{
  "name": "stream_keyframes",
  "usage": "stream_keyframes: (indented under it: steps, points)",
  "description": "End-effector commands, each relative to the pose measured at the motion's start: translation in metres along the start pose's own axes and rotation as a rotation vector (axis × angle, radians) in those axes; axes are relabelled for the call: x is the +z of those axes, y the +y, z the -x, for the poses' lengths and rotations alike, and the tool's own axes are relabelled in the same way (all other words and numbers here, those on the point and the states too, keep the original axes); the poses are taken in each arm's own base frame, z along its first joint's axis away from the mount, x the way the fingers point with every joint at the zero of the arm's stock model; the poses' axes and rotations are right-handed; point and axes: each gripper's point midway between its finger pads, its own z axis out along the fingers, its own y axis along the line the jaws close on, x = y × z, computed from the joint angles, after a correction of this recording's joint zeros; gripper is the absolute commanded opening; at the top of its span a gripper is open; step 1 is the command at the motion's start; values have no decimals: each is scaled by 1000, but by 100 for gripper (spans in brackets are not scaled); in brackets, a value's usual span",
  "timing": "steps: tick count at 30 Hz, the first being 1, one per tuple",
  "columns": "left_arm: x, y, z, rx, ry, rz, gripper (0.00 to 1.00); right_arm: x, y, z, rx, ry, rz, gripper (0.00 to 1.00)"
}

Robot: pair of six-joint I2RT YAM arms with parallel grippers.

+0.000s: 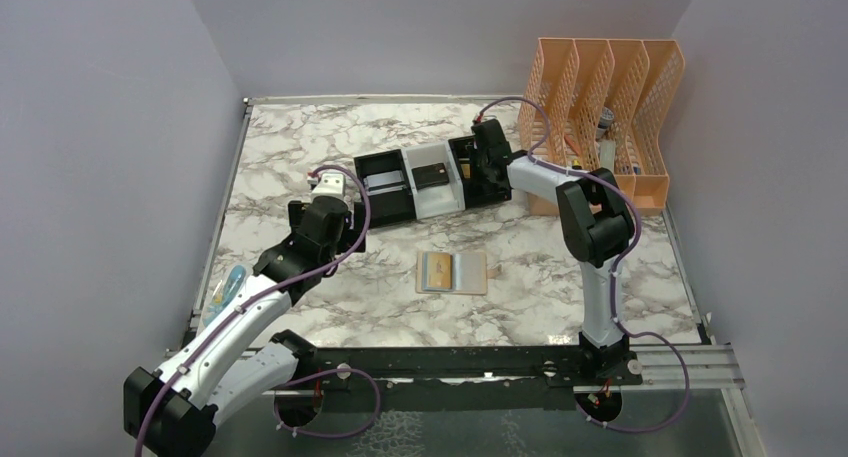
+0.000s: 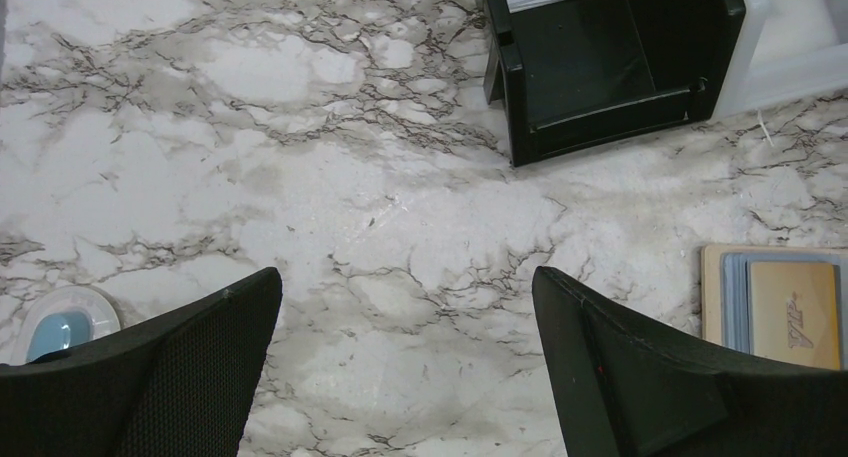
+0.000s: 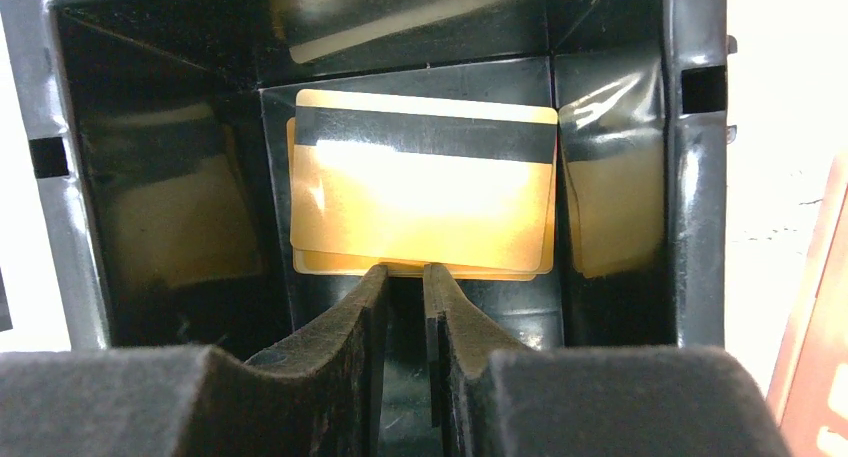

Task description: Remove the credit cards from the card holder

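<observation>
1. The card holder (image 1: 452, 273) is lying open mid-table; the right gripper (image 1: 488, 172) is dipping into the far black bin (image 1: 459, 177).
2. The left gripper (image 2: 405, 277) is hovering, spread wide, near the pocketed gold card (image 2: 795, 312).
3. Narrowly parted fingers (image 3: 340, 317) are seemingly releasing the freed gold card (image 3: 425, 192); next comes lifting clear and fetching the pocketed one.

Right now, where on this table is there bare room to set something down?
Bare marble fills the back left corner behind the bins, and the stretch between the card holder and the right arm. It's crowded around the bins and file organizer.
</observation>
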Motion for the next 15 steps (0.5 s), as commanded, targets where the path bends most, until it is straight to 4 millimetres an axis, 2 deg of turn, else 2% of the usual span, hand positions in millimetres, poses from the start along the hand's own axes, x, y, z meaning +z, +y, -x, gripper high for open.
stream_keyframes:
  steps: [1, 4, 8, 11, 15]
  points:
    - [3, -15, 4, -27, 25, -71, 99, 6, -3, -24, -28, 64, 8, 21]
    - [7, -22, 3, -45, 72, -80, 99, -1, 0, -13, -34, 35, 28, 21]
    - [9, -27, 14, -134, 53, -76, 99, -7, 3, -1, -42, 7, 46, 21]
    - [13, -40, 28, -209, 25, -112, 99, -3, 3, 2, -48, 0, 37, 21]
    - [28, -52, 35, -257, 60, -104, 99, 5, 0, -2, -53, 13, 19, 21]
